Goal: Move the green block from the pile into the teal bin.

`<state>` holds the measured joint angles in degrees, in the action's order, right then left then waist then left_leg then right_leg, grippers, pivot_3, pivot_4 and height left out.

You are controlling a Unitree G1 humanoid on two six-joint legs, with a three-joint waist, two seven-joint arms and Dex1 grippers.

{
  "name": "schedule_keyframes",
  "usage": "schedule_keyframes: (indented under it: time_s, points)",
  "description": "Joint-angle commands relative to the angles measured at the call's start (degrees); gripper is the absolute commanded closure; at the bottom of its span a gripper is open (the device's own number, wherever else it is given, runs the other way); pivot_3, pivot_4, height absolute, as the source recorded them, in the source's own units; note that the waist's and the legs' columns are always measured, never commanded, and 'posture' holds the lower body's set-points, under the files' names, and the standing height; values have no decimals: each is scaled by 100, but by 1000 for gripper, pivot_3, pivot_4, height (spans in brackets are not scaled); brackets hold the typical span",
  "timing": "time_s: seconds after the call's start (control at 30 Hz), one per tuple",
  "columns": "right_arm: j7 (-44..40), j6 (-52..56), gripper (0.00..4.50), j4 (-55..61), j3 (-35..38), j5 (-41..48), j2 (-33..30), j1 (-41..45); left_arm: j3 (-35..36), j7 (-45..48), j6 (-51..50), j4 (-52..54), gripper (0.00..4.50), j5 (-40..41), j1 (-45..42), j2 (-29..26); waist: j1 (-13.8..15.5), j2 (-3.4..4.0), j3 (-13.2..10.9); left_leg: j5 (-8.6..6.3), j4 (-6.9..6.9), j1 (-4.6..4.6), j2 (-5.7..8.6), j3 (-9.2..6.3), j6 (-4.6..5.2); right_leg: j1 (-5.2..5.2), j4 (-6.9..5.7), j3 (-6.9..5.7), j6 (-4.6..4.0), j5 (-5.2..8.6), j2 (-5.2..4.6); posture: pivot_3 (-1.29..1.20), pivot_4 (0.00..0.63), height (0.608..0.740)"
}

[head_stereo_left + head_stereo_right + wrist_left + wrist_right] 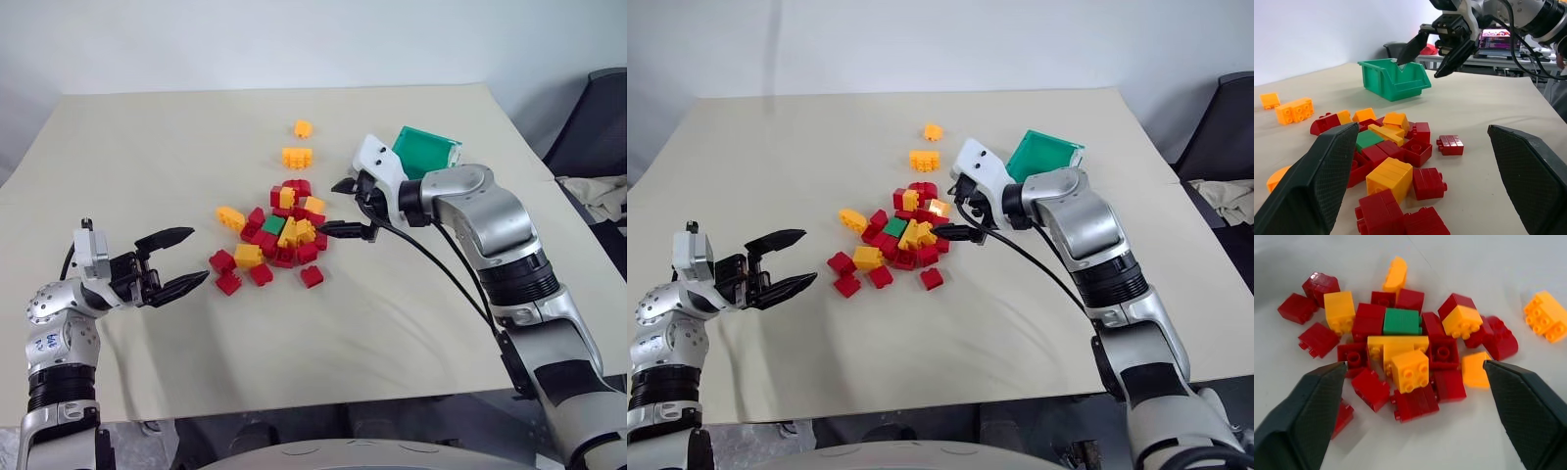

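Note:
The green block (273,224) lies flat among the red and yellow bricks of the pile (257,256) at the middle of the table, with nothing holding it. In the right wrist view the green block (1402,321) sits just beyond the spread fingertips. My right gripper (333,207) hovers open and empty at the pile's right edge, angled down toward it. The teal bin (426,152) stands tilted behind my right wrist, partly hidden by it. My left gripper (199,255) is open and empty, left of the pile, pointing at it.
Two loose orange bricks (297,157) (303,128) lie beyond the pile. A single red brick (312,276) sits at its near right. A dark chair (598,127) stands past the table's right edge. Bare tabletop (147,157) stretches to the left and front.

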<state>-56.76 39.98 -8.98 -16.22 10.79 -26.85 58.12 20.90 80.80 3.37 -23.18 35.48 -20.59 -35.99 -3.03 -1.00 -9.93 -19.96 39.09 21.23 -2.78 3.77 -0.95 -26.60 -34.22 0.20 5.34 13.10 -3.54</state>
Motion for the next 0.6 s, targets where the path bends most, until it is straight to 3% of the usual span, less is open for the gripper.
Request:
schedule_keyframes:
  time_s: [0.03,0.27,0.6]
  points:
    - [325,-22,24,-458,-120,-284,312,413,63,-49,102,196,0,29,33,2,-9,0,0,0,1,0,0,1,0,0,-1,1,0,0,0,0,150,740]
    - [868,123,24,-2610,-465,-854,1421,1559,90,-199,119,379,0,57,138,16,-38,2,-1,4,1,-1,-2,1,-6,-4,-10,0,-1,0,1,0,150,740]
    - [1025,-351,24,-4146,-501,-1290,2294,2031,250,-418,32,781,0,164,481,-34,-46,3,-1,13,1,4,2,3,-24,-4,-4,-5,-1,1,-11,0,150,740]
